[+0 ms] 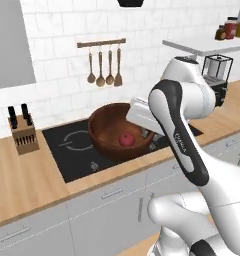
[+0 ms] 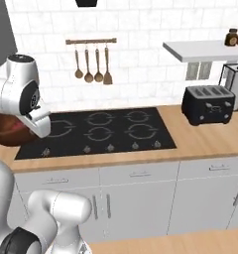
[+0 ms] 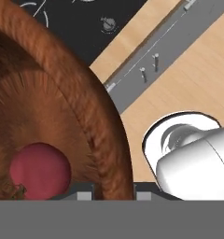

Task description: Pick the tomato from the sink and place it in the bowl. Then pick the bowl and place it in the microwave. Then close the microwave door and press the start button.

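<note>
Brown wood fills my hand view: the bowl [image 3: 62,107] has its rim running between my gripper [image 3: 113,193] fingertips, so I read the gripper as pinching the bowl's wall. I see the tomato [image 3: 39,172] lying inside, at about 9 o'clock from the fingertips. From the left base view, the bowl [image 1: 112,132] sits over the black cooktop [image 1: 72,150], with the tomato [image 1: 126,139] at its bottom.
</note>
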Motion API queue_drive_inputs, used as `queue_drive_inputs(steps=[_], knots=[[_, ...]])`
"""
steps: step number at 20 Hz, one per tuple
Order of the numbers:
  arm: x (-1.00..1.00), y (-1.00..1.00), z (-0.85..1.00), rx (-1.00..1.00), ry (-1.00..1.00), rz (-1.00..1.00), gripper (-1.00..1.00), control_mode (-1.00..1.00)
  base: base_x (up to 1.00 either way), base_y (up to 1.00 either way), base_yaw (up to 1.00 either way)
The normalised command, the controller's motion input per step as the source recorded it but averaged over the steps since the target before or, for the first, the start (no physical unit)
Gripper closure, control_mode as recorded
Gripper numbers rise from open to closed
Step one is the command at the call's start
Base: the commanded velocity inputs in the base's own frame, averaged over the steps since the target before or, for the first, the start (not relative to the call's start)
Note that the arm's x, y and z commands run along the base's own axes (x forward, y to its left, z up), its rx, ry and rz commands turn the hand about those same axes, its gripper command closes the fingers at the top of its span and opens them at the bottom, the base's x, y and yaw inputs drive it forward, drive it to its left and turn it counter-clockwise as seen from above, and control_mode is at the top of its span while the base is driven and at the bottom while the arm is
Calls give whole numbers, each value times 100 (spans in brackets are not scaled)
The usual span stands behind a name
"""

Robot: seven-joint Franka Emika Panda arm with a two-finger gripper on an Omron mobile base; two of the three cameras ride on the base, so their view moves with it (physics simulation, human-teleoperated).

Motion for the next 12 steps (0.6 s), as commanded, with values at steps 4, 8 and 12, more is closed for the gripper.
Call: queue_drive_inputs(steps=[4, 8, 12], knots=[[0, 0, 0, 0, 0, 0, 100, 100, 0, 76, 15], [0, 0, 0, 0, 0, 0, 100, 100, 0, 78, 8], [0, 0, 0, 0, 0, 0, 100, 100, 0, 100, 16]])
